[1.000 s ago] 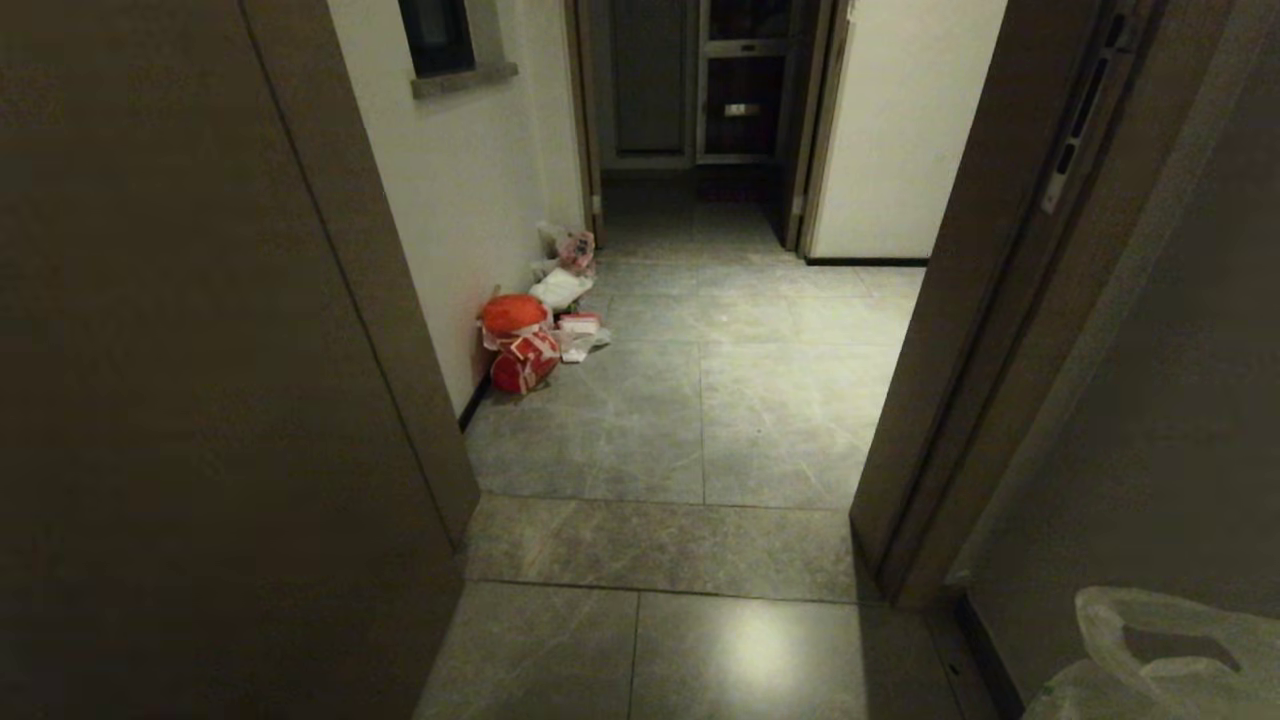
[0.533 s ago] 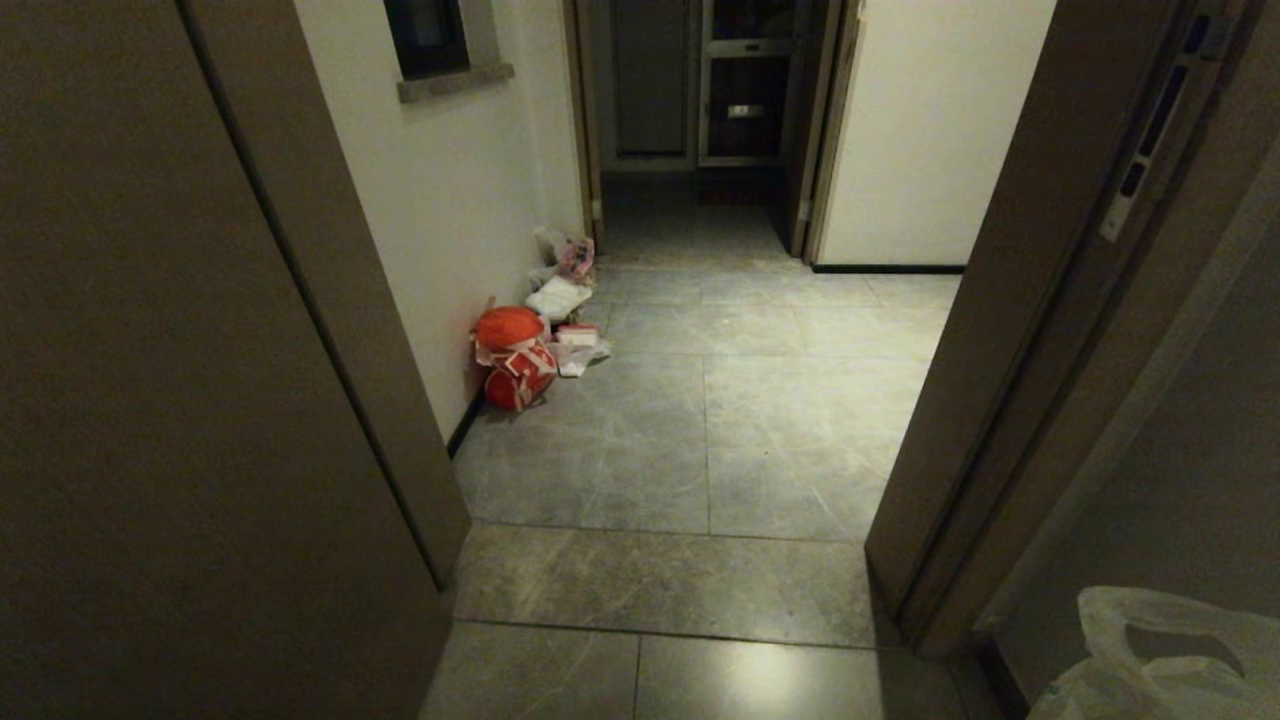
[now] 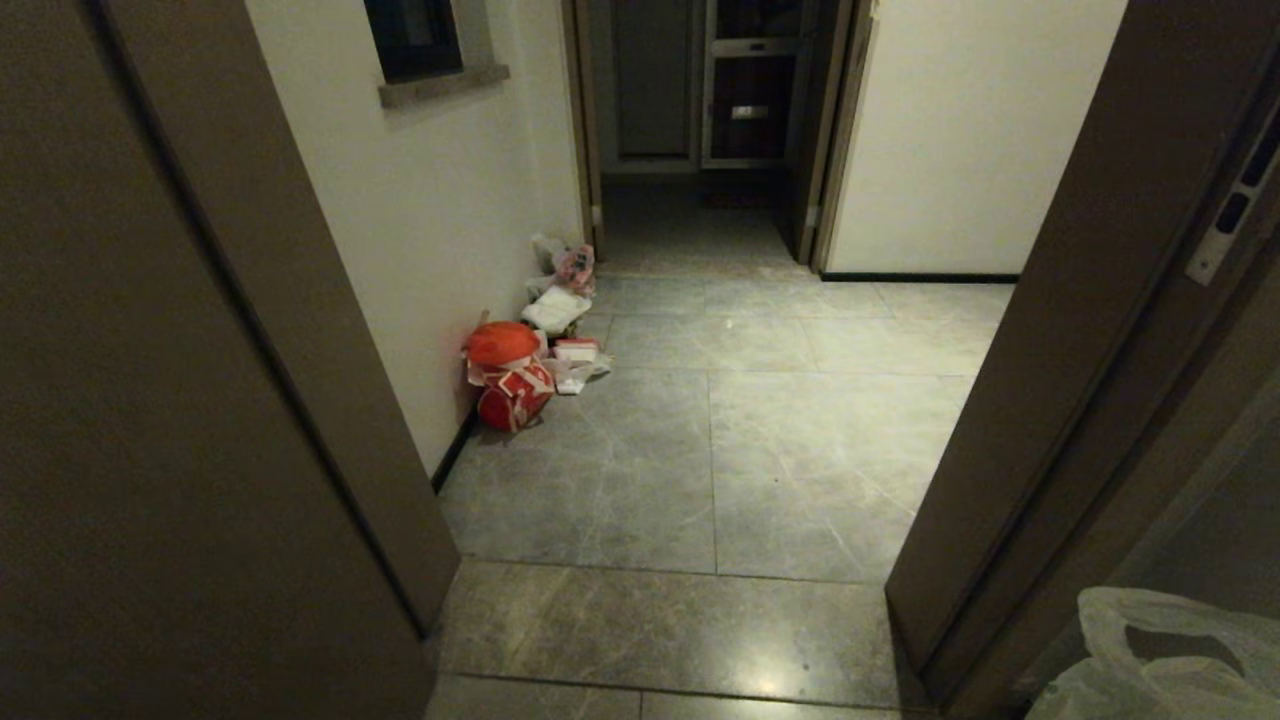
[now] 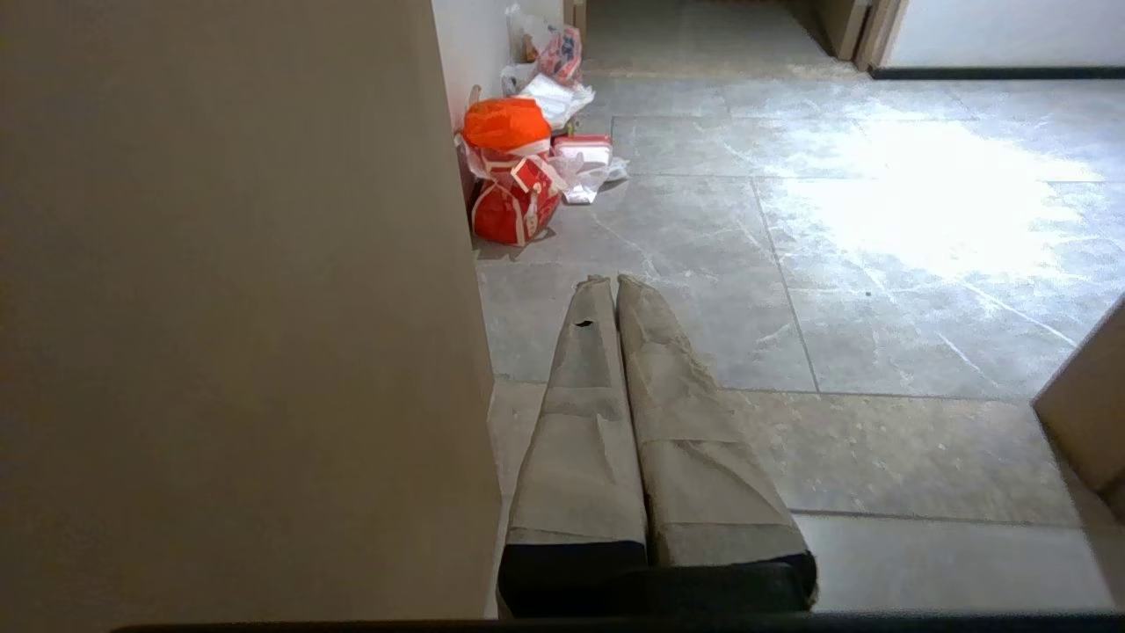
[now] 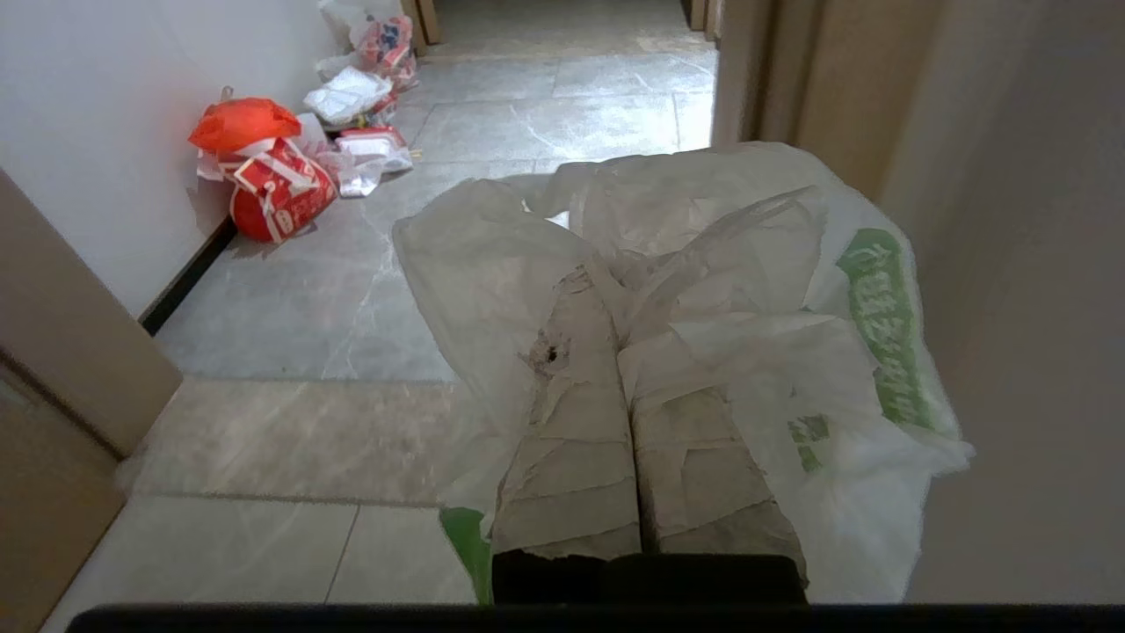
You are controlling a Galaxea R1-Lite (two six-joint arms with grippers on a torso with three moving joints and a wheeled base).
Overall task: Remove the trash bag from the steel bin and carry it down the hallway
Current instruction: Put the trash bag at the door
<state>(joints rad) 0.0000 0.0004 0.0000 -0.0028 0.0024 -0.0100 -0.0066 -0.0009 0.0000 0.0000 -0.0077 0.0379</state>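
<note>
Carrying the trash bag (image 5: 703, 290) pinched in my right tool (image 5: 626, 299), I judged it best to stay centred between the door frames so the thin, translucent white plastic with green print wouldn't snag. My left tool (image 4: 613, 283) was closed, empty. Beyond, the hallway (image 3: 790, 440) held an orange-red bag (image 3: 505, 370) against its left wall.

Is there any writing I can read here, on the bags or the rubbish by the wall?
None can be read.
Trash bag: green print down one side, too blurred to read.
Red-and-white bundle by the wall: white markings, no legible words.
</note>
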